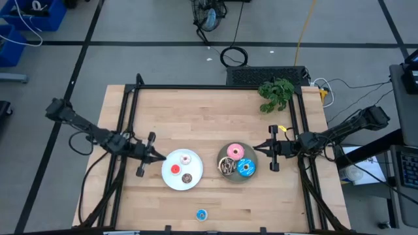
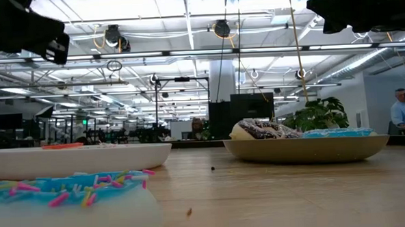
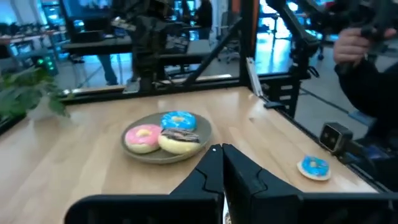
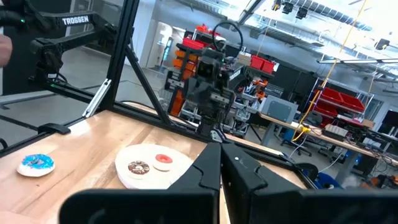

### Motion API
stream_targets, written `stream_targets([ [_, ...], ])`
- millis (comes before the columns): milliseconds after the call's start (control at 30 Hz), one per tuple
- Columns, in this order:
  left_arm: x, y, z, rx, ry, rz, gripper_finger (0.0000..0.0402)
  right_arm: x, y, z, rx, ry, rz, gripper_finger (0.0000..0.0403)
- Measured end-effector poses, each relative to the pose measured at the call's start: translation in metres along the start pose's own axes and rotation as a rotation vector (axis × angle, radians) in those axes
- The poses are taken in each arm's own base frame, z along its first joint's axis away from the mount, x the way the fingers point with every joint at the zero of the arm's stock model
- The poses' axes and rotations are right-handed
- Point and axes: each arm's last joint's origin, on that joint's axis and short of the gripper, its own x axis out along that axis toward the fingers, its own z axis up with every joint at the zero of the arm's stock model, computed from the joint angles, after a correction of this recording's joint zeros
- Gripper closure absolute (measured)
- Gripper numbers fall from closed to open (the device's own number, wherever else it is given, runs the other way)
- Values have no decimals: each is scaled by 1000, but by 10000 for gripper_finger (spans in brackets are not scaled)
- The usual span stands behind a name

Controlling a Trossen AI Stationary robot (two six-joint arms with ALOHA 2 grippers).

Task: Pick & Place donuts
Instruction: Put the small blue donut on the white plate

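L gripper: fingers pressed together, nothing held, tip at white plate's left rim. R gripper: fingers together, empty, tip just beside grey plate's right rim.

All donuts lie flat, holes up; rings, no long axis. White plate: white-pink tiny, red tiny, brown tiny, apart from each other. Grey plate: pink, blue white-streaked, brown streaked, touching. Blue tiny alone near front edge of table.

Plates near, not touching. Rear half of table open, save plant at rear right corner.

Writing: "TROSSEN" on another arm beyond table's front frame.
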Motion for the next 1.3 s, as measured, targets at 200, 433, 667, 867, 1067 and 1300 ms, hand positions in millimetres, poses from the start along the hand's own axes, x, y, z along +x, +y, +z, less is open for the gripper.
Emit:
stream_targets([
  [200,-10,9,-5,-42,14,48,398,0,1,-2,-11,24,8,403],
  [433,-16,12,0,-70,-31,62,394,0,1,-3,-14,33,11,403],
  [667,-15,12,1,-85,-45,79,381,0,1,-3,-14,33,10,403],
  [867,-15,13,2,-131,-54,88,368,0,1,-3,-14,33,10,403],
  [1067,-15,13,0,-140,-34,114,367,0,1,-3,-14,32,10,403],
  [1300,-16,17,-5,-182,-4,231,366,0,1,-3,-13,29,9,403],
])
